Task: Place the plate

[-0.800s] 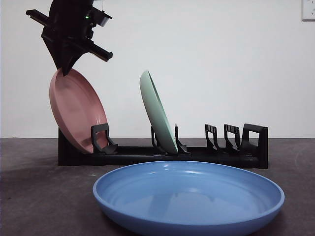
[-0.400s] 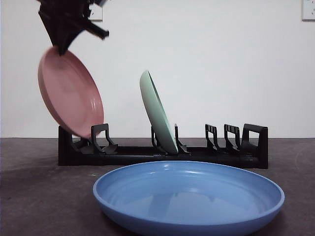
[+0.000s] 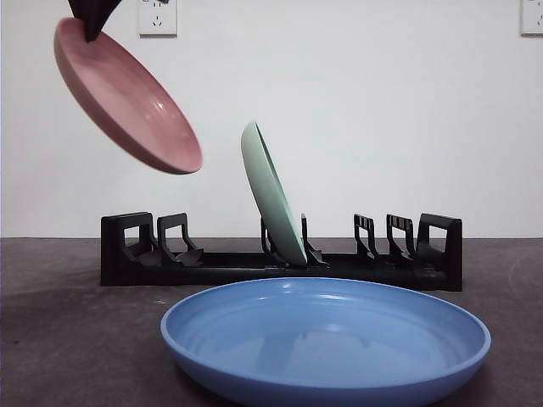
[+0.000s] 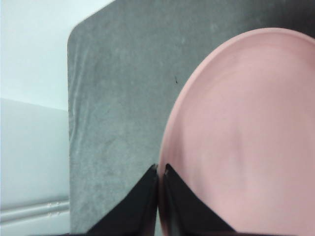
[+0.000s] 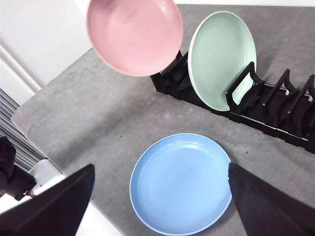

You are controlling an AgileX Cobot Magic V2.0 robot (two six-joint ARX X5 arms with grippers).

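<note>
Left gripper [image 4: 158, 172] pinched on the rim of the pink plate [image 3: 125, 95], jaws pressed close with the rim between them, seen in the front view only as a black tip [image 3: 92, 15] at the top left corner. Pink plate held high in the air, tilted, its upper edge at the gripper and its lower edge slanting down toward the rack, clear of every slot and touching nothing else; in the right wrist view, hanging above the end of the rack [image 5: 134, 35]. Black dish rack [image 3: 280, 254] standing on the grey surface [image 3: 68, 339] below, its slots at the pink plate's end bare. Pale green plate [image 3: 271, 193] standing nearly upright in a slot near the middle of the rack, leaning slightly, well apart from the pink plate. Blue plate [image 3: 325, 339] lying flat on the surface in front of the rack, nearest the front camera, not touching the rack. White wall behind, with a socket [image 3: 158, 17] near the black tip. Right gripper [image 5: 160, 206] high over the surface, jaws spread wide and holding nothing, with the blue plate [image 5: 180, 183] seen between them far below.
</note>
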